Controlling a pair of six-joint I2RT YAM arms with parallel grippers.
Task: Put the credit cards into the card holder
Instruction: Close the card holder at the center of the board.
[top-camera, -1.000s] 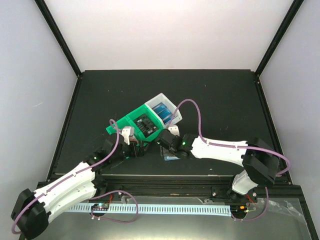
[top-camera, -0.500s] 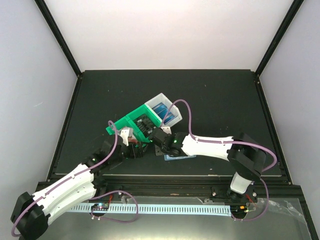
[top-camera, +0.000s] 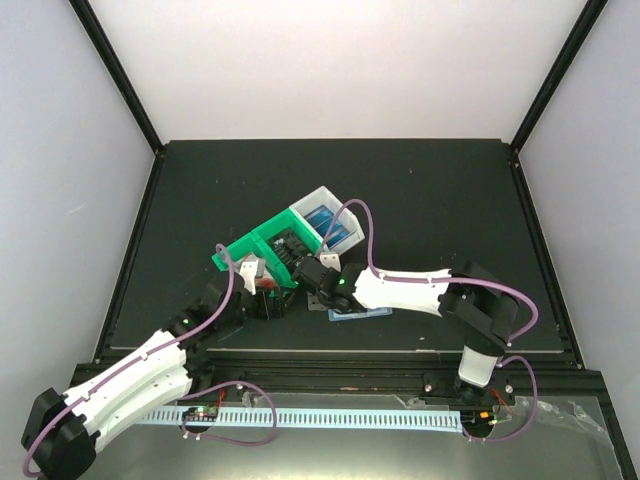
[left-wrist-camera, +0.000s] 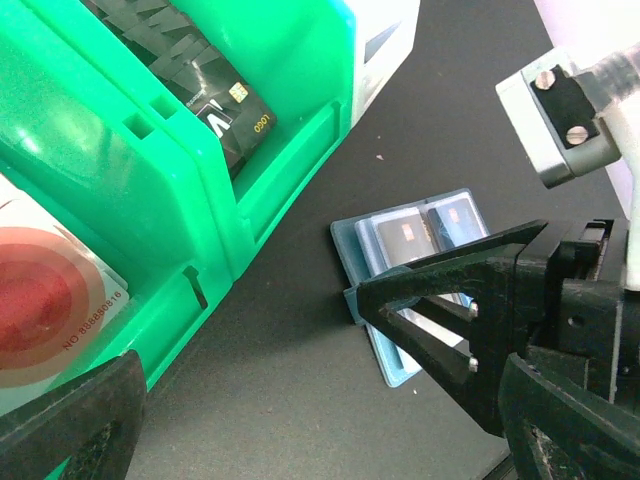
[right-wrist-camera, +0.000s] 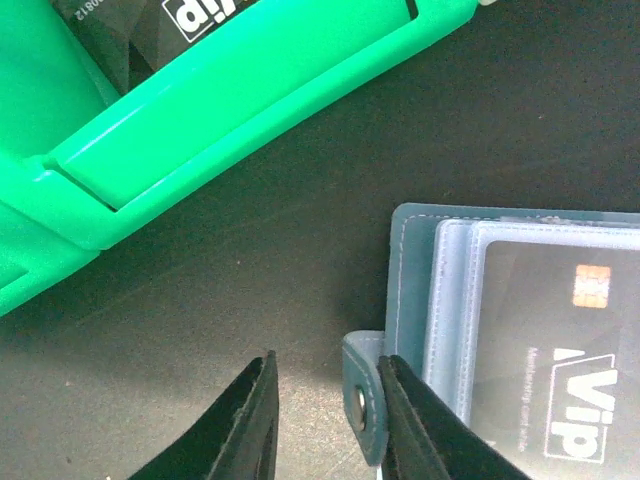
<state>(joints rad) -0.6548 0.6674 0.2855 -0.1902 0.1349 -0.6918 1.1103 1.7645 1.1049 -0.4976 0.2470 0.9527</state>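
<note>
Reaching down to the middle of the card holder's left edge, my right gripper (right-wrist-camera: 325, 375) has the little snap tab (right-wrist-camera: 360, 405) between its two fingers. One finger sits right against the tab. The other has a thin gap of bare table (right-wrist-camera: 200, 280) before it, so these fingers are partly apart and not squeezing anything yet. The holder lies open and flat on the black table, just beside the long edge of the green bin (right-wrist-camera: 250, 90) but not touching it. Only a narrow strip of table runs between them, so there is little room on that side. A black card (right-wrist-camera: 545, 340) shows in the holder's clear pocket. My left gripper (left-wrist-camera: 320, 400) is spread wide with nothing in it, and it hangs low by the green bin's corner, close to my right one. More black cards (left-wrist-camera: 215, 90) lie in one part of the green bin, and a red-and-white card (left-wrist-camera: 40, 300) lies in the next part. The white bin (top-camera: 322, 197) touches the green bin's far end and holds blue cards (top-camera: 325, 218). Past the bins the table is wide and bare.
</note>
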